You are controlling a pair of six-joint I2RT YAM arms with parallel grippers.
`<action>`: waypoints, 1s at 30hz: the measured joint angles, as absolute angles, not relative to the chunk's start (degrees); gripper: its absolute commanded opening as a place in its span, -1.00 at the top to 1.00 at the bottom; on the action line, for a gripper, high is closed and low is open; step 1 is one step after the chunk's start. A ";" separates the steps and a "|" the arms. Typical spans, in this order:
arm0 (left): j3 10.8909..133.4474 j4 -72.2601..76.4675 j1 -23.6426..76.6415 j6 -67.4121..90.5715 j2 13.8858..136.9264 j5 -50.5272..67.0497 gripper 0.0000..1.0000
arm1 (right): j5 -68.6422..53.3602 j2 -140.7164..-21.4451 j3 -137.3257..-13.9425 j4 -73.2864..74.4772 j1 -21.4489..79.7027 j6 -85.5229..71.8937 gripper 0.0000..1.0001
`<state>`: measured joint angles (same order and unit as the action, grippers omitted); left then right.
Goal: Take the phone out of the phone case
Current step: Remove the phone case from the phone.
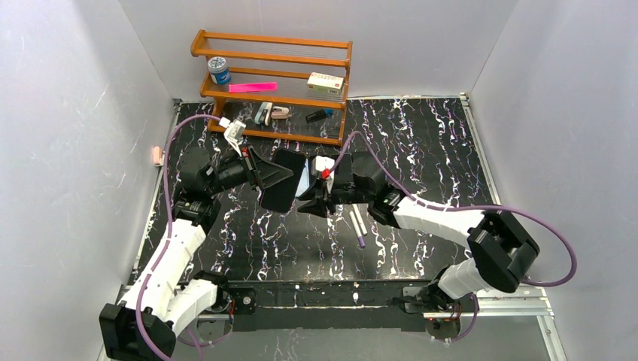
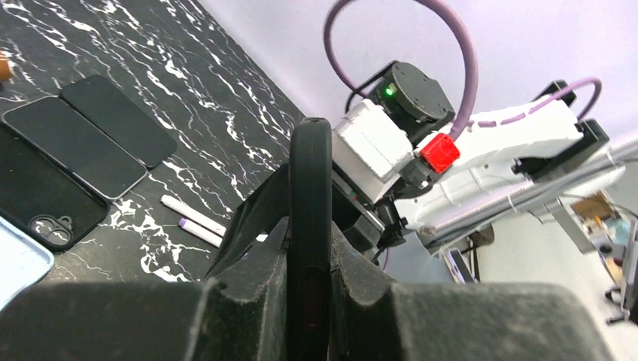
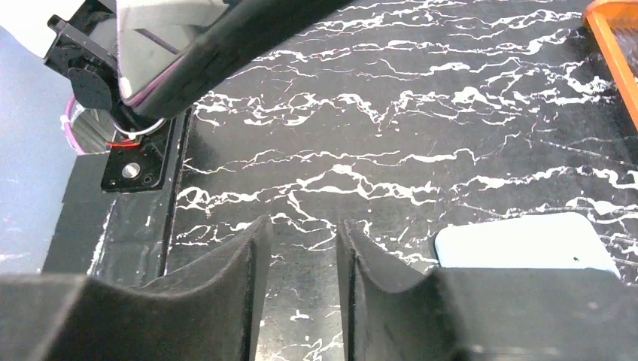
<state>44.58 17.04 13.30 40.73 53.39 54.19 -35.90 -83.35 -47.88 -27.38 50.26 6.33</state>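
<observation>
My left gripper (image 1: 272, 179) is shut on a black cased phone (image 1: 290, 180) and holds it above the middle of the table. In the left wrist view the phone (image 2: 310, 180) stands edge-on between the pads (image 2: 256, 278). My right gripper (image 1: 314, 197) is just right of the phone, open and empty. In the right wrist view its fingers (image 3: 233, 278) hang over the bare table, and the phone's black edge (image 3: 226, 45) crosses the top left corner.
A light-blue case (image 3: 527, 241) lies on the table under the arms. Two bare black phones (image 2: 83, 143) and a black case (image 2: 37, 203) lie beside it. Two white markers (image 1: 358, 226) lie near the right arm. A wooden shelf (image 1: 274, 98) stands at the back.
</observation>
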 measured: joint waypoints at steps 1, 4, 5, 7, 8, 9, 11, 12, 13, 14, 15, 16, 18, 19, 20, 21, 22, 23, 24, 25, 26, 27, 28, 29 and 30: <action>44.12 17.28 13.30 41.32 53.01 53.01 1.00 | -35.88 -82.78 -46.96 -28.18 49.74 4.89 0.04; 42.22 19.09 13.30 43.68 52.31 49.10 1.00 | -36.38 -80.58 -43.48 -31.66 48.86 0.27 0.04; 41.19 20.12 13.30 44.75 52.03 47.77 1.00 | -36.71 -80.05 -42.65 -32.62 48.80 -0.99 0.04; 38.81 22.39 13.30 47.31 51.55 45.21 1.00 | -38.22 -79.42 -41.10 -35.99 48.71 -4.89 0.04; 37.74 23.64 13.30 48.47 51.42 44.27 1.00 | -38.81 -79.40 -40.86 -37.39 48.71 -6.37 0.04; 36.42 25.04 13.30 49.98 51.31 43.38 1.00 | -39.51 -79.44 -40.49 -39.57 48.71 -8.40 0.04; 34.30 27.53 13.30 52.73 51.27 41.80 1.00 | -40.97 -79.68 -40.07 -44.49 48.71 -12.56 0.03; 33.58 28.58 13.30 53.93 51.27 41.21 1.00 | -41.67 -80.05 -40.05 -47.24 48.71 -14.61 0.02; 33.06 29.71 13.30 54.87 51.27 40.82 1.00 | -42.46 -80.53 -40.05 -49.71 48.71 -16.40 0.02; 32.56 30.98 13.30 56.05 51.27 40.49 1.00 | -43.16 -81.12 -40.05 -51.88 48.71 -17.98 0.02; 32.16 32.01 13.30 57.12 51.22 40.16 1.00 | -44.25 -82.21 -40.07 -54.50 48.71 -20.03 0.02; 31.86 33.10 13.30 58.02 51.18 39.97 1.00 | -44.47 -82.50 -40.07 -55.00 48.71 -20.62 0.02; 31.48 34.65 13.30 59.61 50.96 39.46 1.00 | -45.52 -83.90 -40.07 -57.23 48.71 -22.79 0.04; 31.40 35.44 13.30 60.45 50.81 39.35 1.00 | -45.76 -84.42 -40.07 -57.93 48.69 -23.66 0.06; 31.31 36.42 13.30 61.23 50.72 39.22 1.00 | -46.15 -84.99 -40.07 -58.67 48.71 -24.45 0.08; 31.22 37.41 13.30 62.00 50.57 39.07 1.00 | -46.39 -85.27 -40.07 -59.00 48.71 -25.10 0.09; 31.14 38.17 13.30 62.70 50.41 38.89 1.00 | -46.57 -85.45 -40.07 -59.42 48.71 -25.61 0.09; 30.96 38.89 13.30 63.18 50.28 38.79 1.00 | -46.68 -85.56 -40.07 -60.03 48.71 -26.09 0.09; 30.61 39.86 13.30 63.81 50.11 38.68 1.00 | -46.72 -85.56 -40.10 -60.51 48.71 -26.70 0.09; 30.28 40.49 13.30 64.38 49.95 38.61 1.00 | -46.72 -85.56 -40.16 -61.10 48.71 -27.11 0.10; 29.98 40.99 13.30 64.84 49.91 38.54 1.00 | -46.72 -85.58 -40.27 -61.60 48.71 -27.44 0.10; 29.67 41.47 13.30 65.25 49.91 38.50 1.00 | -46.70 -85.58 -40.40 -62.06 48.71 -27.88 0.10; 29.43 41.69 13.30 65.65 49.91 38.46 1.00 | -46.65 -85.58 -40.53 -62.43 48.71 -28.18 0.10; 29.19 41.95 13.30 65.95 49.91 38.46 1.00 | -46.59 -85.58 -40.66 -62.89 48.71 -28.45 0.10; 28.93 42.33 13.30 66.28 49.91 38.44 1.00 | -46.44 -85.58 -40.75 -63.26 48.71 -28.67 0.10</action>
